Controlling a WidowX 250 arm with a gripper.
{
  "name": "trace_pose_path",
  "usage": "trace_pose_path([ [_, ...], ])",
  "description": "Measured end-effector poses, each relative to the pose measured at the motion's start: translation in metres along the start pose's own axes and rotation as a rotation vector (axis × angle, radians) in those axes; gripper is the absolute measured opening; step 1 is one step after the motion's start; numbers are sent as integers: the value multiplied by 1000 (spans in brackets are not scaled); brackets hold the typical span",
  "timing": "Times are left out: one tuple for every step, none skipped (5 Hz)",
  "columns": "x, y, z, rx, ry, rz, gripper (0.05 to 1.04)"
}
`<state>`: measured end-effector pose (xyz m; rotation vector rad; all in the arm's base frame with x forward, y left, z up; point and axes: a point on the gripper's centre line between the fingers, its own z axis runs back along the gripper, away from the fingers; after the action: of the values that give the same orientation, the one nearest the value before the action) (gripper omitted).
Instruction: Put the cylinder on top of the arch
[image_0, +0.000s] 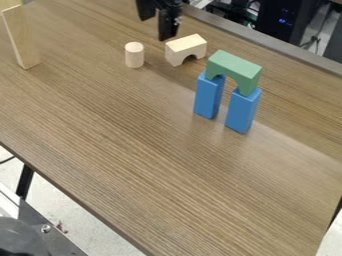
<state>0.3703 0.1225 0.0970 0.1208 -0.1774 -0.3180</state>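
Cylinder (134, 55) stands upright at 7 o'clock from our gripper (154, 29), jaws open & empty, so we'd straddle it & grip square. Then we'd lift clear of the plain arch (186, 47) at its 3 o'clock, swing to approx 3:30 & lower gently onto the green arch (234, 68)'s ctr, as the blue blocks (243, 111) could topple.

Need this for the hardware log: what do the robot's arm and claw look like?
The claw is black, with two blocky, fairly straight fingers. Small pale spots, possibly screw heads, dot the side of the finger at the picture's right. The bit of arm just above is black too. Can't make out markings or cables on either.
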Motion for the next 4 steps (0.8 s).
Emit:
trace_pose_path([
  [-11, 14, -9, 13, 33, 43, 1000],
  [-22, 23, -10, 12, 55, 78, 1000],
  [-28, 26, -12, 16, 66, 84, 1000],
  [-32, 24, -16, 19, 79, 76, 1000],
])
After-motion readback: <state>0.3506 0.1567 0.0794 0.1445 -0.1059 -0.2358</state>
